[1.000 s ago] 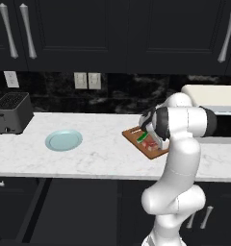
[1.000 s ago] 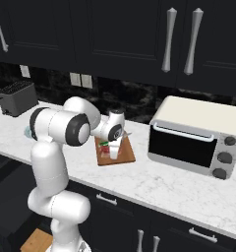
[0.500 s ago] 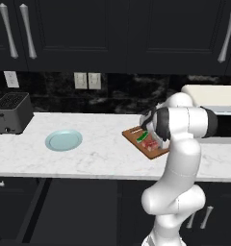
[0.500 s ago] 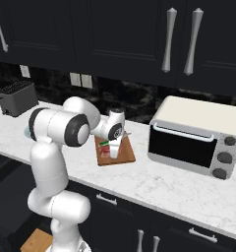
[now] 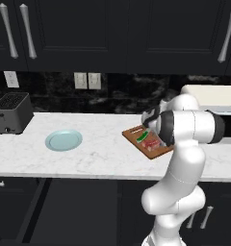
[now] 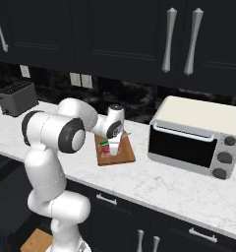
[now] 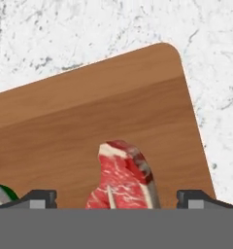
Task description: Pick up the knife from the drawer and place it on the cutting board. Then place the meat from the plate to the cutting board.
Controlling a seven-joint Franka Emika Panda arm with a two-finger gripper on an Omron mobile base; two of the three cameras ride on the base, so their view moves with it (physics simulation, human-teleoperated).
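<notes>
The brown cutting board [image 7: 89, 112] lies on the marble counter. The red meat [image 7: 121, 177] rests flat on it, directly under my gripper [image 7: 117, 199], whose jaws stand open, wide on either side of the meat without touching it. The knife's green handle [image 7: 4, 194] peeks in at the lower left of the hand view. In the base views the knife [image 5: 145, 137] and the meat [image 5: 154, 143] lie side by side on the board [image 5: 136, 133], with the gripper [image 6: 111, 146] just above them. The light blue plate [image 5: 63, 140] sits bare to the left.
A toaster oven [image 6: 198, 138] stands just right of the board. A black toaster [image 5: 11, 113] is at the counter's far left. Wall outlets and black upper cabinets are behind. Under the counter at the left, the dark drawer [image 5: 35, 211] stands pulled out.
The jaws are still wide open and the meat still lies free on the board. The arm and the other things have hardly moved.
</notes>
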